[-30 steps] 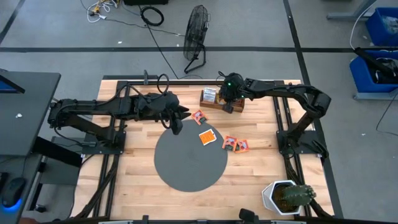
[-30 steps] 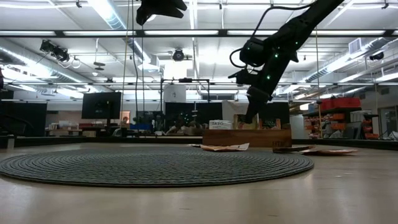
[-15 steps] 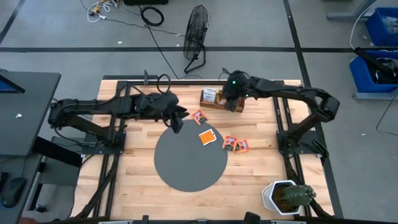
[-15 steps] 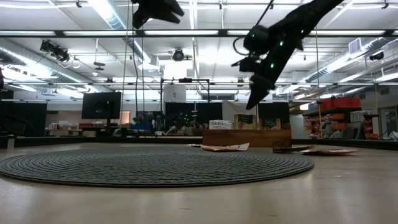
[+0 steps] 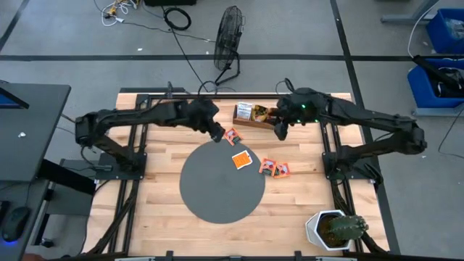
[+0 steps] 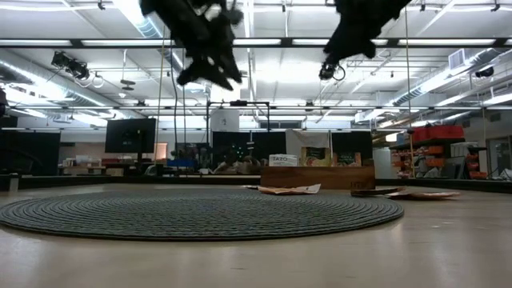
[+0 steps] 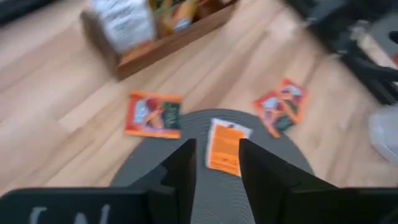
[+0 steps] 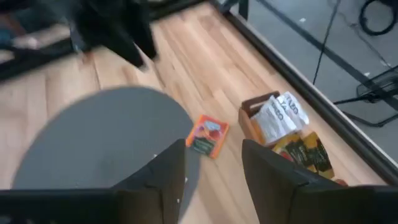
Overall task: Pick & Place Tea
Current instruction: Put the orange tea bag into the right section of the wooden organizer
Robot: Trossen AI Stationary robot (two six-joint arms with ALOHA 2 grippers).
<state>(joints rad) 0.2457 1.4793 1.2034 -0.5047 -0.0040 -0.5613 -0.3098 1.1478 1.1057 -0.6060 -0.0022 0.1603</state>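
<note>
Both end effectors, left and right, hang open and empty above the wooden bench. One orange tea packet lies on the round grey mat; others lie beside it.

Bright, even light falls from ceiling strip lamps; shadows on the table are faint, both wrist views are smeared with motion blur, especially at the edges

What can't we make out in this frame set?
- Wooden box contents: high view too small, left wrist view blurred; packet count unclear.
- Print on the orange packet on the grey disc: too small.
- Low view: both arms cut off by the top edge.
- Pair of packets: overlap unclear.
</note>
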